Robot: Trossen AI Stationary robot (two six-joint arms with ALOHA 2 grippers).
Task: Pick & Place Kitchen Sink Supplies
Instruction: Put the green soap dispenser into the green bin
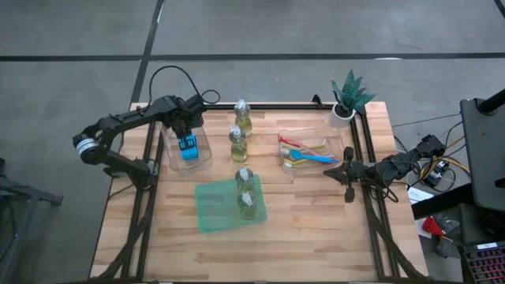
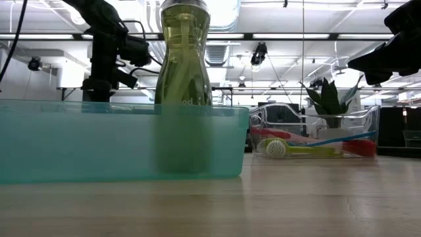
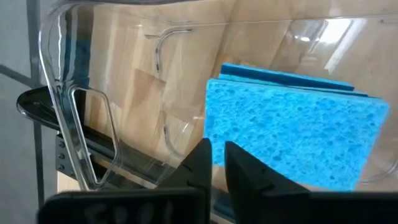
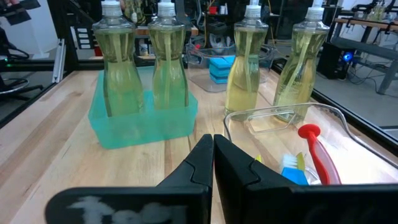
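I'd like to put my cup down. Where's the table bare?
The near strip of the table below the green bin is bare. It is crowded from the sponge bin past the bottles to the brush bin.

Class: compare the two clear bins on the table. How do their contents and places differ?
The left bin holds stacked blue sponges; the right bin holds long brushes. The left pincer hangs over the left bin; the right pincer waits beside the right bin. Both bins are clear plastic.

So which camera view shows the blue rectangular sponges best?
The left wrist view: the blue rectangular sponges show large in it, inside the clear bin. The high view and right wrist view show them small; the low view shows none.
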